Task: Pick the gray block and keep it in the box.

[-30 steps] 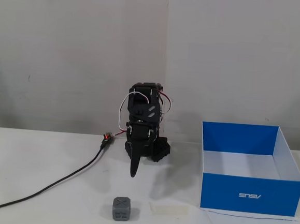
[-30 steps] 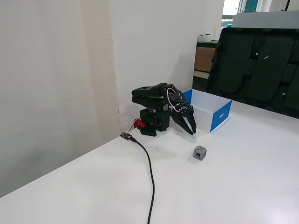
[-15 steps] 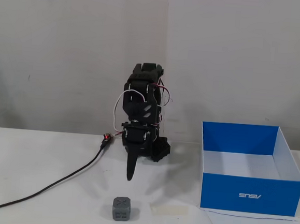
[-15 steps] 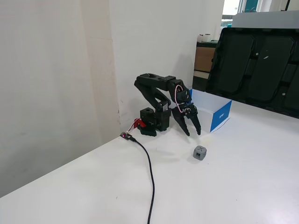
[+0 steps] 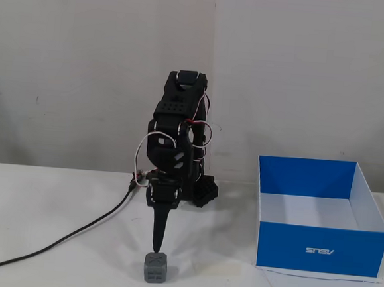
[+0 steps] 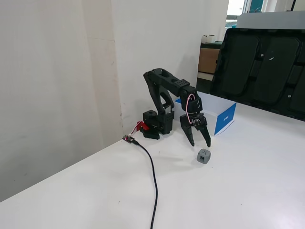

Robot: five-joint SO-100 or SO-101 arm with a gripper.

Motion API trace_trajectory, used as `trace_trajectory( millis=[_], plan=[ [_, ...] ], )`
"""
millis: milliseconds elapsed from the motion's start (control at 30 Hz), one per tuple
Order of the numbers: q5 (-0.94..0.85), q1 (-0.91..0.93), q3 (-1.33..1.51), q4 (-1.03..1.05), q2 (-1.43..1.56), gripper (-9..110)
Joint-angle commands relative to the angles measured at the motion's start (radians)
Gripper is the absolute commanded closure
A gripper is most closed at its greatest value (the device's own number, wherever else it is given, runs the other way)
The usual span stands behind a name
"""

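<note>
The gray block (image 5: 155, 267) is a small dark-gray cube with an X on its top face. It sits on the white table near the front edge, and also shows in the other fixed view (image 6: 204, 156). My gripper (image 5: 157, 246) points down right above it, not touching. In a fixed view it (image 6: 200, 143) is open and empty, with the block just below its fingertips. The box (image 5: 316, 250), with blue walls and a white floor, stands apart to the right in a fixed view. In the other fixed view the box (image 6: 226, 118) is behind the arm.
A black cable (image 5: 58, 239) runs from the arm's base across the table to the left front, and shows in the other fixed view (image 6: 153, 181). A pale strip of tape (image 5: 225, 269) lies between block and box. Large black cases (image 6: 262, 62) stand beyond the table.
</note>
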Motion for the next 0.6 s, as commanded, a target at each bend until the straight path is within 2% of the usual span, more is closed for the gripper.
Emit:
trace_trajectory(
  millis=[0,567],
  plan=[
    [-0.008,0.009,-0.1,-0.029,-0.074,78],
    [0.026,-0.008,-0.143,-0.169,-0.293,77]
  ],
)
